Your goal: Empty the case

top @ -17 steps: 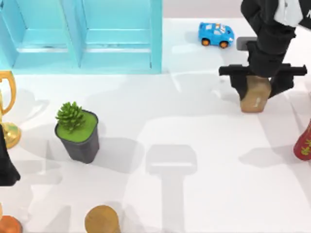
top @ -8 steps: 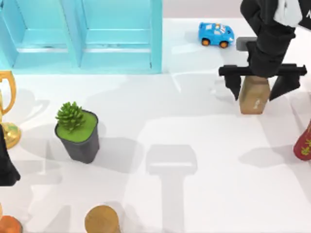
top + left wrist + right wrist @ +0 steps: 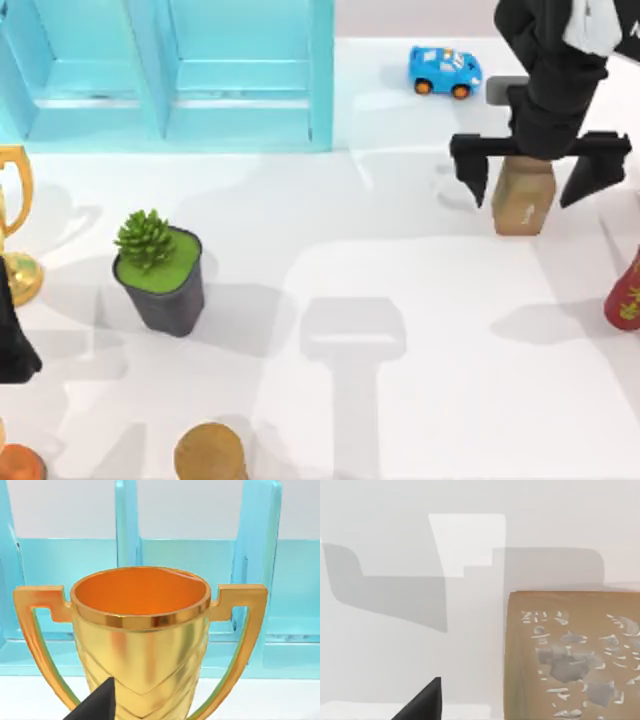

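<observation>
Hovering at the table's right side, my right gripper [image 3: 538, 170] has its two black fingers spread wide on either side of one tan box-shaped block [image 3: 523, 195], touching neither face; the right wrist view shows that block [image 3: 572, 655] as flat-sided with pale flaked markings. The case [image 3: 165, 75] stands at the far left edge of the table [image 3: 400, 300]: smooth turquoise panels, upright dividers forming at least three compartments, whose visible shelves look bare, though I cannot see deep inside. My left arm [image 3: 12, 335] sits parked at the left edge beside one glossy gold trophy [image 3: 15, 225], and the left wrist view shows that trophy [image 3: 140, 640] with two angular handles, close before the case [image 3: 255, 555]; its fingers I cannot tell. Counted singly: one blue toy car [image 3: 444, 70] just beyond my right gripper, one spiky green plant in a dark square pot [image 3: 160, 270], one round tan-topped object [image 3: 210, 452] at the near edge, one red item [image 3: 625, 295] at the right edge. Open white tabletop lies across the middle.
</observation>
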Robot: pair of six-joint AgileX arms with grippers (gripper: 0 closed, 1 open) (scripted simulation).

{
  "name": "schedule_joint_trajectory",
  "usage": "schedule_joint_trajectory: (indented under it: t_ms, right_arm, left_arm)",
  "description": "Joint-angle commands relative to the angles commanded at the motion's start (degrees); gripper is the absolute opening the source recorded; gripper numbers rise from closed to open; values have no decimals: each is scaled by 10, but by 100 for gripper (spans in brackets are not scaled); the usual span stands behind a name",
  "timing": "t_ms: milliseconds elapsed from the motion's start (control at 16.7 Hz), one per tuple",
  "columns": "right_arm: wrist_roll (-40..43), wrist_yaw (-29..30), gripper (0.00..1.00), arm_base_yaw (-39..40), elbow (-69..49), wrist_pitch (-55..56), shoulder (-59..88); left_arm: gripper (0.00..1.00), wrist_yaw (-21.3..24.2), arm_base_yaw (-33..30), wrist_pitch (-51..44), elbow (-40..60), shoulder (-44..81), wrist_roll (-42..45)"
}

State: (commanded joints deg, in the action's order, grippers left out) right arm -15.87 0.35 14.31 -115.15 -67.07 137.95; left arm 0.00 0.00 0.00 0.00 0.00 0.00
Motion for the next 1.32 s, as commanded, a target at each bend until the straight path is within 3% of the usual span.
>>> schedule_joint_trajectory:
  t_ms: [600,960,1140,1320]
  right_arm:
    - [1,0,100,-1,-174,-174,0]
    - [2,0,100,-2,-180,-180,-1]
    - [42,-1,100,-41,-149,-178,-24]
    - [128,-2,100,-127,-89,-168,-74]
  left_arm:
    - [100,0,0,0,0,0,0]
    - [100,0,0,0,0,0,0]
    - [100,0,0,0,0,0,0]
    - [100,0,0,0,0,0,0]
